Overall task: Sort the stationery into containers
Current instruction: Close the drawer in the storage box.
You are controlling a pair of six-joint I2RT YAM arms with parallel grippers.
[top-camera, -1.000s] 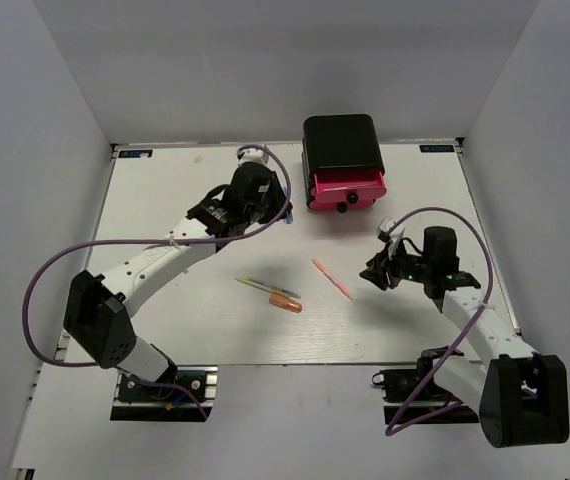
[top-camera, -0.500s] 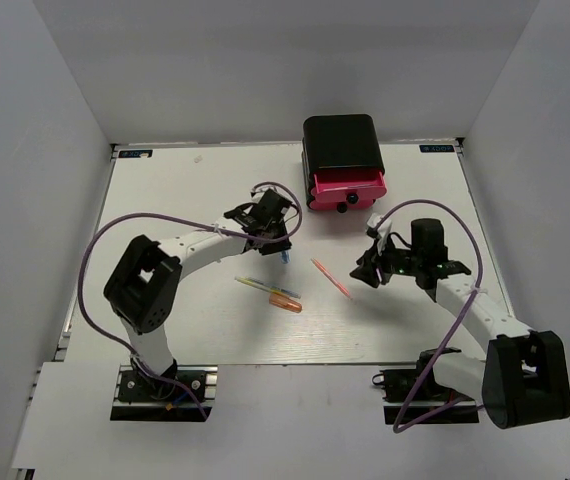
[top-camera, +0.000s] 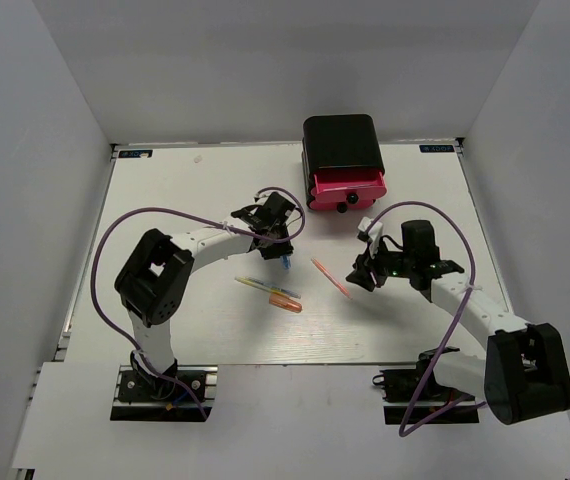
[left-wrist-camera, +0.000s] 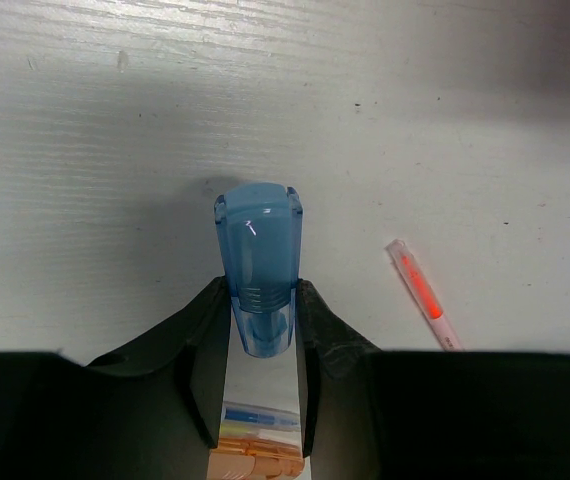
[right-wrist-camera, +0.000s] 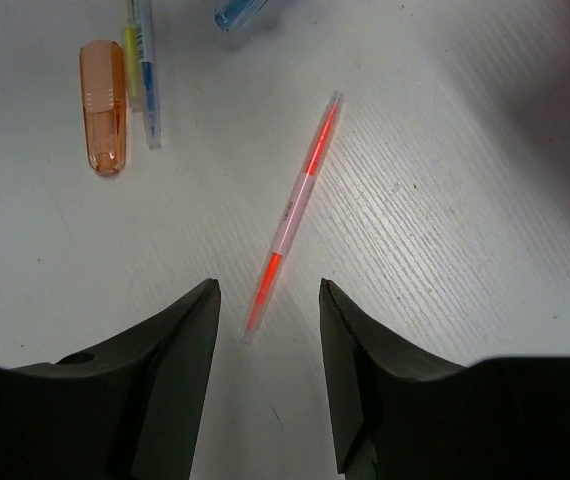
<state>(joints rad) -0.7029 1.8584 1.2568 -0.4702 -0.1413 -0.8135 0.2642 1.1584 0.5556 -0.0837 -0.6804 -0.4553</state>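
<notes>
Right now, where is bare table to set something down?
Bare: the table's far-left stretch up to the cabinet, and right of it. Crowded: the middle: pink pen, orange marker, yellow-blue pen by left pincer and right pincer.

— Where do we have our left arm [top-camera: 200, 240]?
— Folded up high from its base, with the forearm reaching across to the middle of the worktop [top-camera: 185, 190]. Our left end effector [left-wrist-camera: 260, 292] points down, its jaws clamped on a blue marker [left-wrist-camera: 257, 250].
— And our right arm [top-camera: 465, 305]?
— We have it leaning forward and inward from its base, wrist tilted down. Our right end effector [right-wrist-camera: 268, 290] hangs low over the worktop with its jaws apart.
</notes>
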